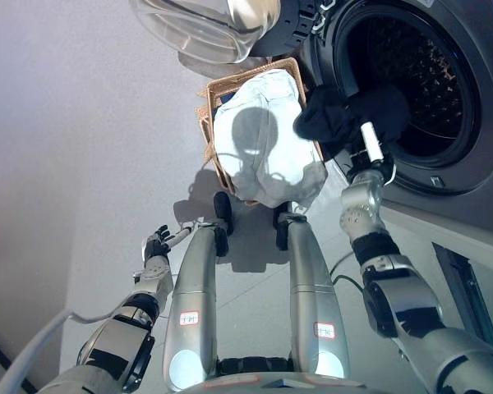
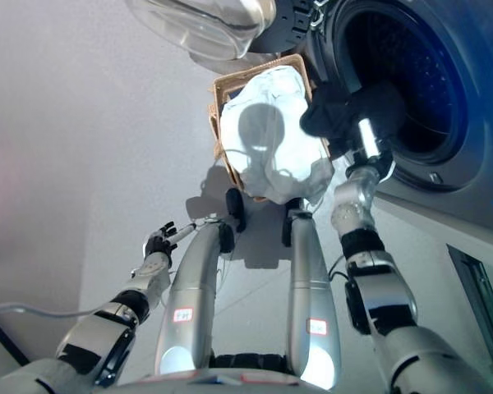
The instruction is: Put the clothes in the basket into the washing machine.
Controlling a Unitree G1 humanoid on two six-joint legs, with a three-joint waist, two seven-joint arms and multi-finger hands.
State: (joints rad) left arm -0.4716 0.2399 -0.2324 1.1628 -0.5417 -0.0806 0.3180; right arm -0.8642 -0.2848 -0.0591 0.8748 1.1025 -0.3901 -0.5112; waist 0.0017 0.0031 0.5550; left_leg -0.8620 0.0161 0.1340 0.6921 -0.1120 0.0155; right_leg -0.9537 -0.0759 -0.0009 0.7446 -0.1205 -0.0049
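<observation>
A wicker basket [image 1: 207,123] stands on the floor in front of the washing machine [image 1: 476,176], heaped with pale blue-white clothes [image 1: 263,139]. The round drum opening [image 1: 431,74] is dark and open. My right hand [image 1: 368,160] is raised at the lower left rim of the drum, shut on a black garment [image 1: 345,111] that bunches over the rim, partly inside the drum. One white finger cover shows against the cloth; the other fingers are hidden in it. My left hand [image 1: 156,245] hangs low at the left over the floor, fingers relaxed and empty.
The machine's glass door [image 1: 205,25] is swung open above the basket at the top of the view. A dark panel [image 1: 468,279] lies along the machine's base at the lower right. Grey floor [image 1: 82,164] spreads to the left of the basket.
</observation>
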